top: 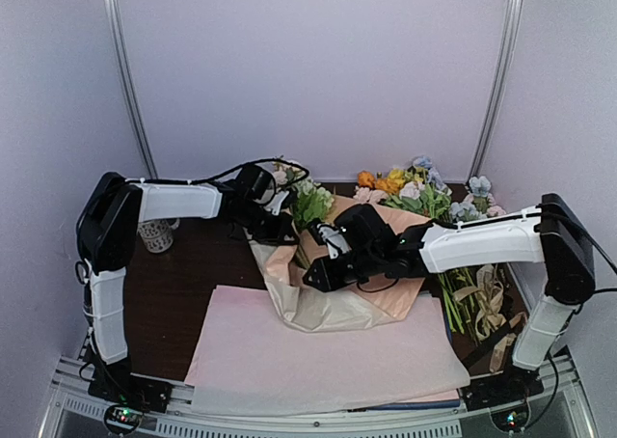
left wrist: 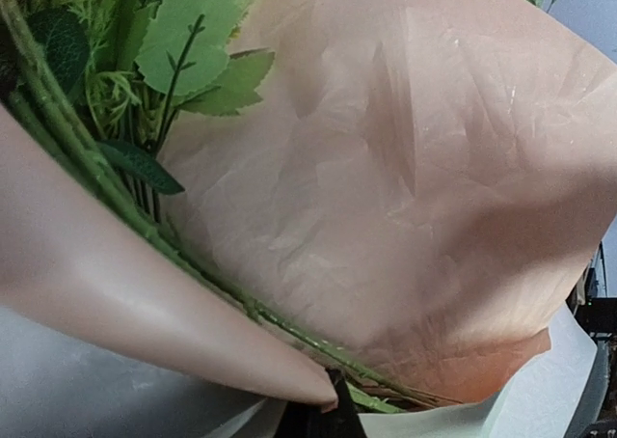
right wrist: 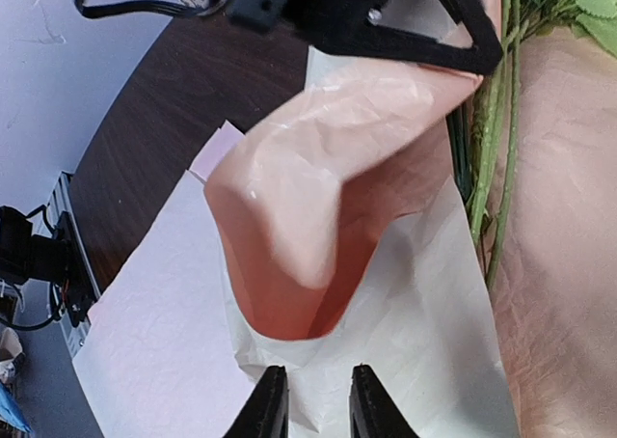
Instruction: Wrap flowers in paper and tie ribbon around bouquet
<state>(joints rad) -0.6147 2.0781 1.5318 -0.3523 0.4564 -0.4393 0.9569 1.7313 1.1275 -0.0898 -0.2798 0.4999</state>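
Observation:
The peach-tan paper (top: 333, 303) lies partly folded over the flowers (top: 310, 205), whose leafy heads stick out at its far end. In the left wrist view the green stems (left wrist: 269, 314) run along a crease of the paper (left wrist: 415, 168). My left gripper (top: 275, 228) is shut on the paper's far left edge, lifting a flap (right wrist: 318, 158); its dark fingers (left wrist: 326, 414) show at the fold's tip. My right gripper (right wrist: 315, 404) hovers at the paper's near edge, jaws slightly apart over its pale underside, gripping nothing. Tan ribbon (top: 487, 298) lies at the right.
Pale pink sheets (top: 289, 361) cover the near half of the dark table under the paper. A loose bunch with orange and yellow blooms (top: 410, 189) lies at the back right. A white cup (top: 154, 233) stands by the left arm.

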